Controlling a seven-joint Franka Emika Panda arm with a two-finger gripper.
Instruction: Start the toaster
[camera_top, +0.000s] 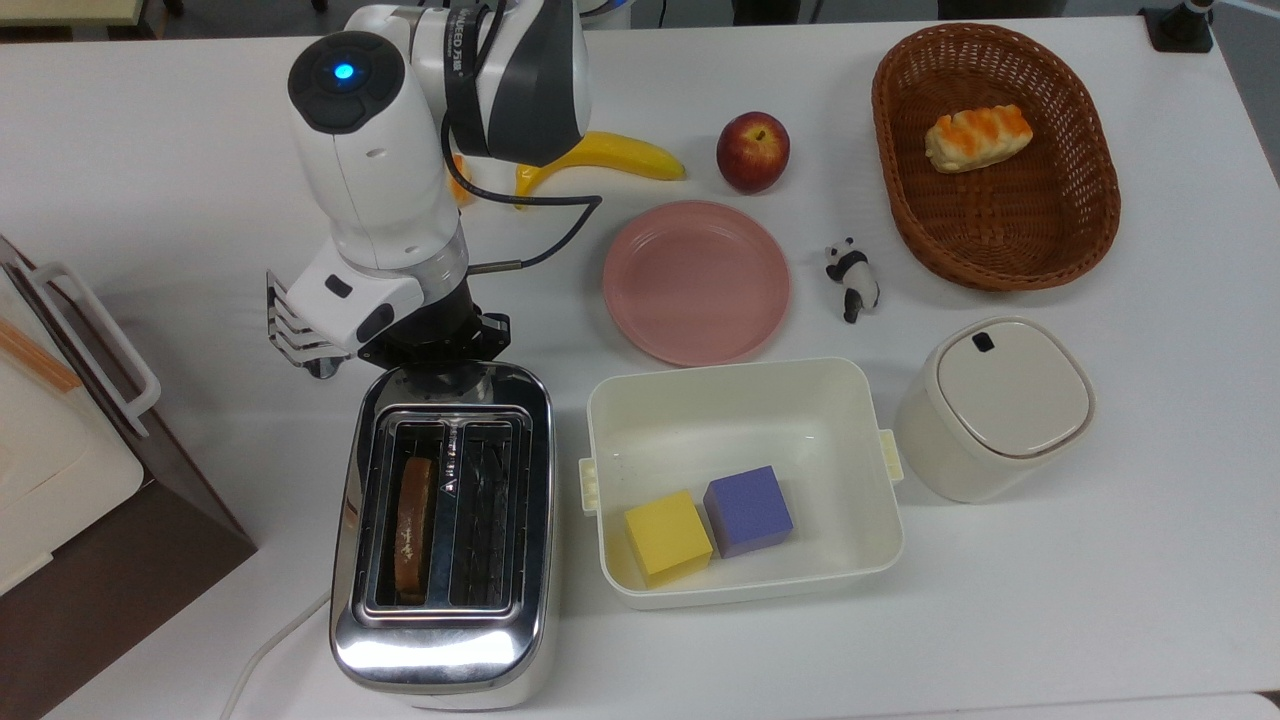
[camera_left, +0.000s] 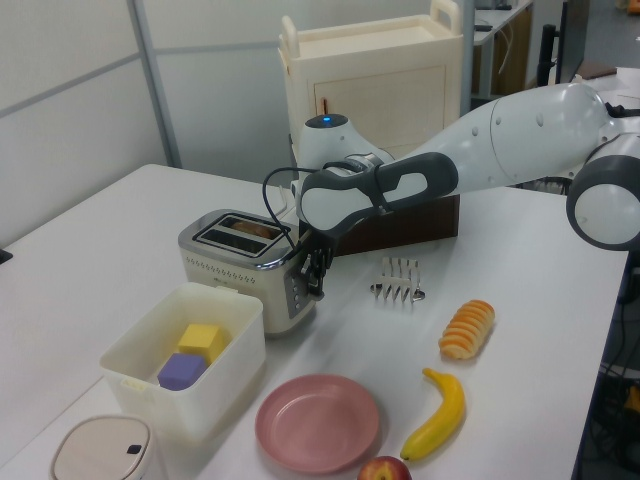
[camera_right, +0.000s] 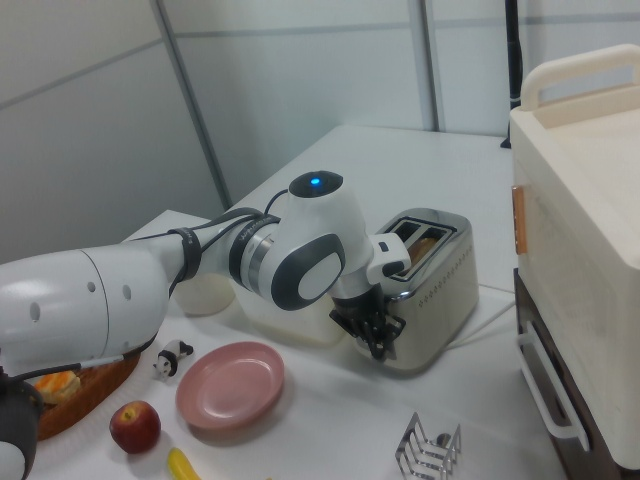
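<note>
While the arm leans over the white bench (camera_top: 1100, 600), the scene reads as follows.

Toaster: shiny chrome two-slot toaster with rounded corners (camera_top: 442, 530) stands near the bench's front edge in the top view, just beside the cream plastic tub (camera_top: 742, 395) on the top view's right; a brown slice sits in one slot.

Gripper: black two-finger gripper (camera_left: 314, 277) is pressed close against the toaster's end panel, on the side facing the small wire toast rack (camera_left: 398, 280).

Jaws: they are pinched shut, with nothing between them.

Step in hand: judged to be working the lever on that end face, low on the panel.

Handling: the body looks rigid, fairly heavy and slick, so a sideways shove could slide it on the bench; a straight downward push is safer.

Where to take hold: the small lever knob on the end, not the polished shell.

Risk: slipping off the knob.
</note>
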